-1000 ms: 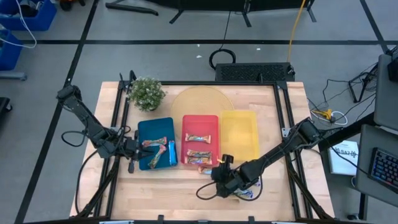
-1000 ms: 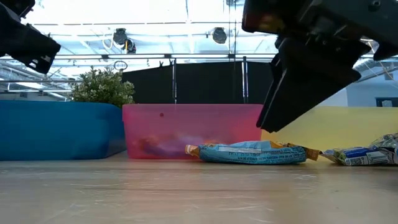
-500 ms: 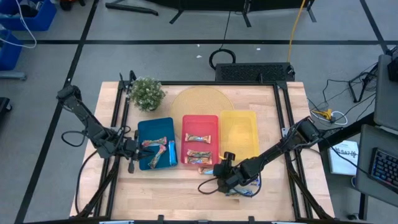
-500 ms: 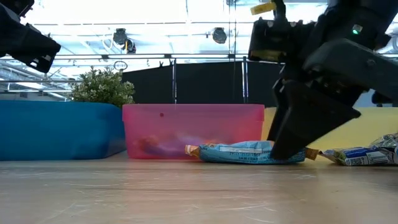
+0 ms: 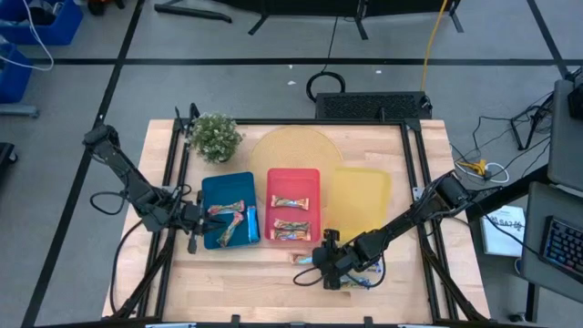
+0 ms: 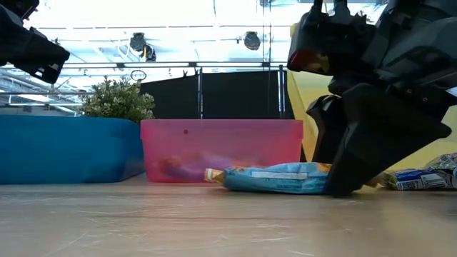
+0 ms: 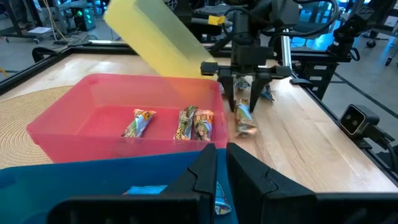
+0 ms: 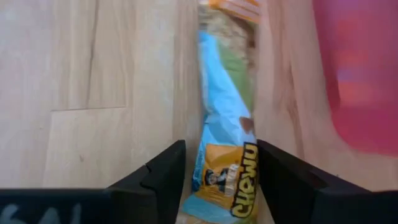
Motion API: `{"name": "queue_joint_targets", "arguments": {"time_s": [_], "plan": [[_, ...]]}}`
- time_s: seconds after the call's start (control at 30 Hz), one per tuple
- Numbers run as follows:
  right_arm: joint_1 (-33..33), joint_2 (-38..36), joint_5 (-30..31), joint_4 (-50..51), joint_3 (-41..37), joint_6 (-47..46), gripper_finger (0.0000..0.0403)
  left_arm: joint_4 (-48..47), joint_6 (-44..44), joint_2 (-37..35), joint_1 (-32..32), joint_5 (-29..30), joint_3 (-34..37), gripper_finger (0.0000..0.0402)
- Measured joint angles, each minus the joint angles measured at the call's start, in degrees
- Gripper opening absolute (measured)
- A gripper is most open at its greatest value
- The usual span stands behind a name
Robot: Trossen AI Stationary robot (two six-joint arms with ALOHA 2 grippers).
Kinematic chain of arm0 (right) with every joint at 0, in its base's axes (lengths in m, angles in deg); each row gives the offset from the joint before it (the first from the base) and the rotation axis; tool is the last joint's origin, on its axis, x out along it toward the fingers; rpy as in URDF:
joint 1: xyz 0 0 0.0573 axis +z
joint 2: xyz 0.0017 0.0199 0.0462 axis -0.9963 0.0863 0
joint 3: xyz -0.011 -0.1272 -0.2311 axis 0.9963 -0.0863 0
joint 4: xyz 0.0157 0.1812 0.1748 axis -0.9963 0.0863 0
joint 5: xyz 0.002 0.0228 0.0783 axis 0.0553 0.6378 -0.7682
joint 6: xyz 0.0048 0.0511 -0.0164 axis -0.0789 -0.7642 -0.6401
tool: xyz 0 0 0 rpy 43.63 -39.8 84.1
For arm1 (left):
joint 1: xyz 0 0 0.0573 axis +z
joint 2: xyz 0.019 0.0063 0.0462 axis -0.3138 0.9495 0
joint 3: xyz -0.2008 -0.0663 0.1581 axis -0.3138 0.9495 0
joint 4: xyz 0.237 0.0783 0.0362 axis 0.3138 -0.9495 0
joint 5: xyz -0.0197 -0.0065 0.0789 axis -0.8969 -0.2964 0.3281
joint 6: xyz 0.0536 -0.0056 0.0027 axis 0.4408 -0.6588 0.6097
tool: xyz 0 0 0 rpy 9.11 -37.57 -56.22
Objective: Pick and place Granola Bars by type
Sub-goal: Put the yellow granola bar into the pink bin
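A blue-white granola bar [image 8: 227, 124] lies flat on the wood just in front of the red tray [image 5: 293, 176]. My right gripper [image 8: 221, 149] is down on it, also seen in the high view [image 5: 321, 262] and the left wrist view [image 7: 247, 93]. My left gripper [image 5: 196, 223] hovers shut and empty over the left side of the blue tray [image 5: 219, 187]. The blue tray holds golden and blue bars [image 5: 230, 211]. The red tray holds three reddish-green bars [image 7: 194, 122]. More blue-white bars [image 6: 418, 177] lie under my right arm. My right gripper comes at the blue-white bar from above, pointing down. Its two fingers [image 8: 161, 180] stand across the bar, one on each long side, near the end with the printed name [image 8: 231, 180]. The bar lies flat on the table, its other end [image 6: 214, 173] sticking out toward the table's left.
The yellow tray [image 7: 155, 37] stands tipped up, one side raised off the table, right beside my right arm. A potted plant [image 5: 215, 137] and a round woven mat [image 5: 291, 150] lie beyond the trays. Bare wood runs along the near edge [image 5: 237, 282].
My right gripper has come down onto the table over the blue-white bar. The bar has slid slightly left. The yellow tray, flat half a second ago, has tipped up.
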Motion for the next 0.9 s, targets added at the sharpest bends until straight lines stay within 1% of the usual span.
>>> {"name": "queue_joint_targets", "arguments": {"time_s": [0.17,0.3,0.53,0.67,0.77,0.9], "plan": [[0.0,0.0,0.4,0.0,0.0,0.1,0.0150,-0.1,0.0,0.0,0.0,0.0,0.0,0.0044],[0.0,0.0,1.0,0.0,0.0,0.7,0.0134,-0.2,0.0,0.0,0.0,0.0,0.0,0.0044],[0.0,0.0,0.6,-1.5,0.0,2.4,0.0128,-0.2,0.0,0.0,0.0,0.0,0.0,0.0044],[0.2,0.0,0.4,-1.8,0.0,1.8,0.0125,-0.2,0.0,0.0,0.0,0.0,0.0,0.0044],[0.3,0.0,-1.5,-3.6,0.0,1.7,0.0111,-0.2,0.0,0.0,0.0,0.0,0.0,0.0044],[0.3,-0.8,-7.5,-7.1,0.3,3.3,0.0078,-0.2,0.0,0.0,0.0,0.0,0.0,0.0044]]}}
